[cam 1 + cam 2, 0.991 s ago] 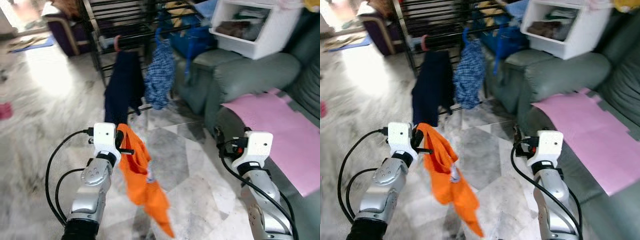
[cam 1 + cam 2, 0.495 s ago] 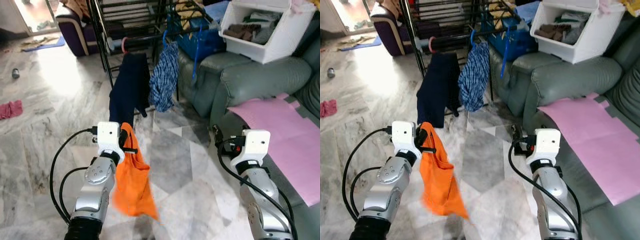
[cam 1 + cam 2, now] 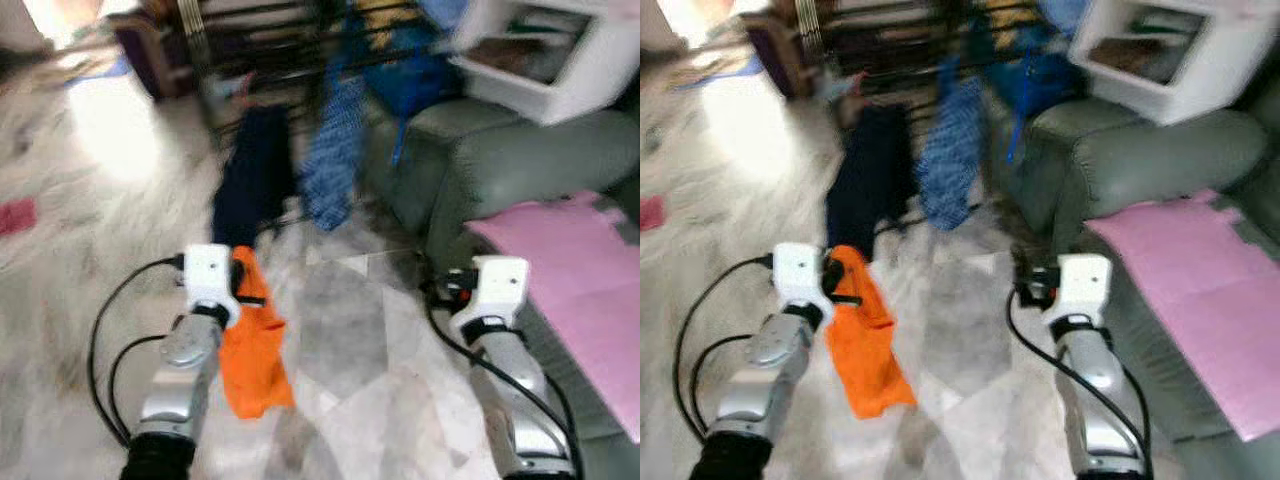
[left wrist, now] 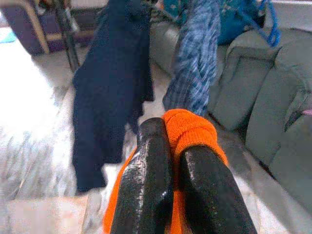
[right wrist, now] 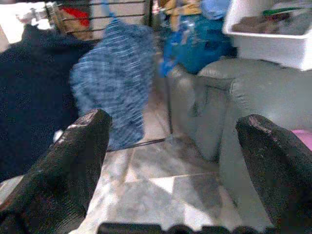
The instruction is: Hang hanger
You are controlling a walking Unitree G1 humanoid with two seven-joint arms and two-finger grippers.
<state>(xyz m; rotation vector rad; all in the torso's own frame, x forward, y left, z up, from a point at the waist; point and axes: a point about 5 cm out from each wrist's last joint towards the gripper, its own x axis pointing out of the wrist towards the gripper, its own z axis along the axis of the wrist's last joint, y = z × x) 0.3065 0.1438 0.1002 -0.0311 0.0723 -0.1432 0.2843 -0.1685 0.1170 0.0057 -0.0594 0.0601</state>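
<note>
Orange garment hanging shorter, pinched in left tool; right tool spread; marble floor.

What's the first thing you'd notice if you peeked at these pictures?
The bright orange garment jumps out: the robot's left hand is shut on it and it dangles over the marble floor. Ahead, a dark navy garment and a blue checked one hang on a black drying rack. To the right, a pink sheet lies across a grey sofa.
</note>
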